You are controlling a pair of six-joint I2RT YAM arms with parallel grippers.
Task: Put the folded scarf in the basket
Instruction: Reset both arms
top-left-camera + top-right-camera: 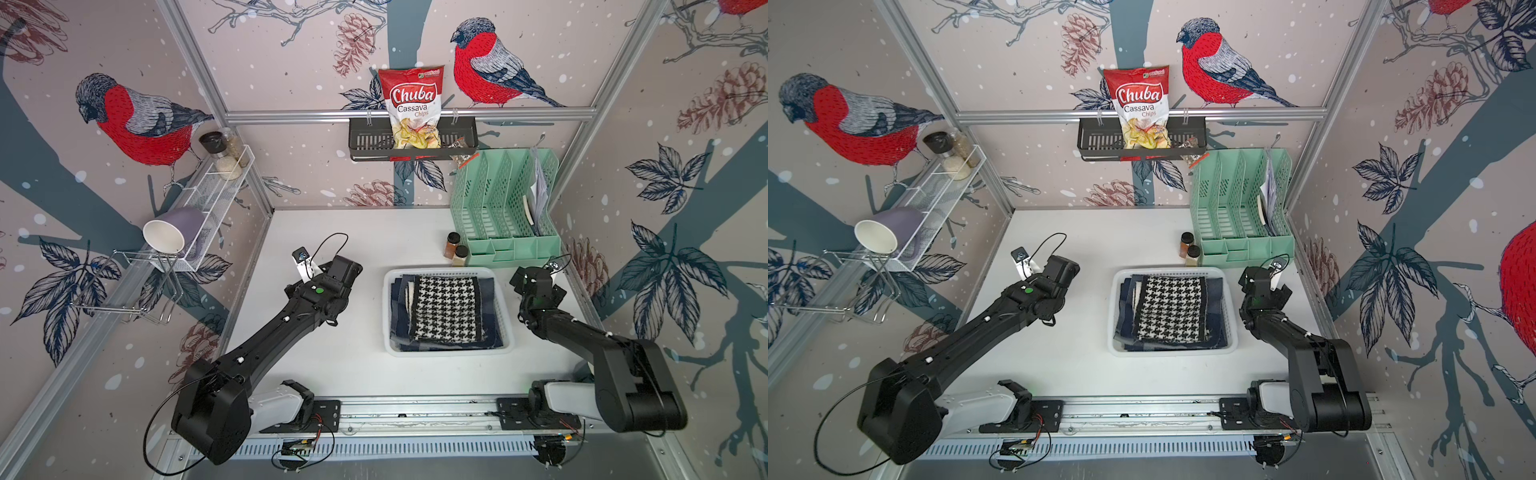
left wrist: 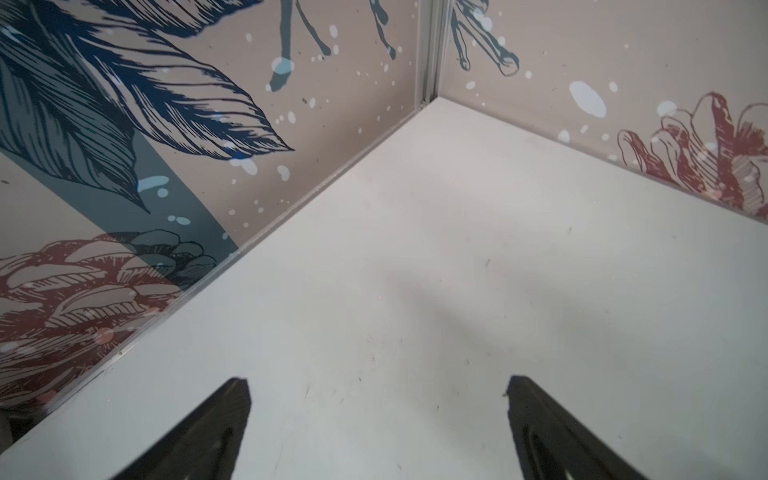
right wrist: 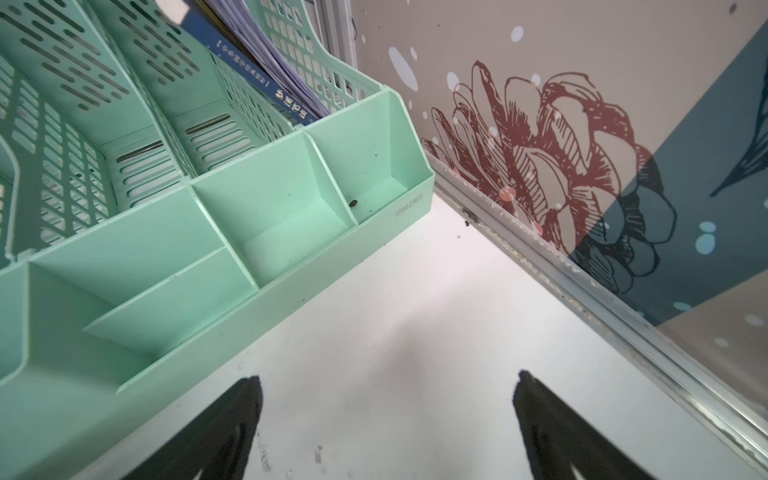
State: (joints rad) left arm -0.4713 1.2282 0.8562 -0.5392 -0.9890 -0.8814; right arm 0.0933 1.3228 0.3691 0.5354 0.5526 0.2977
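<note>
On the white table [image 1: 324,357], a little right of centre, the basket [image 1: 451,353] is sitting with the folded scarf [image 1: 449,309] lying flat inside it. Its black-and-white houndstooth face is showing on top, and dark blue layers are spreading beneath it across the basket floor. Both top views are showing the scarf [image 1: 1173,309] wholly within the rim [image 1: 1173,353], with neither arm touching it.

Well to the left of the basket, the left gripper [image 2: 376,384] is pointing toward the corner where the table meets two walls; its jaws are standing wide apart with only bare table between them.

To the right of the basket, the right gripper [image 3: 388,380] is spread just as wide and is carrying nothing. It is facing bare table in front of the mint green organiser [image 3: 208,232], close to the side wall. Two spice jars [image 1: 456,249] are standing upright between basket and organiser, just beside the organiser's front corner.
</note>
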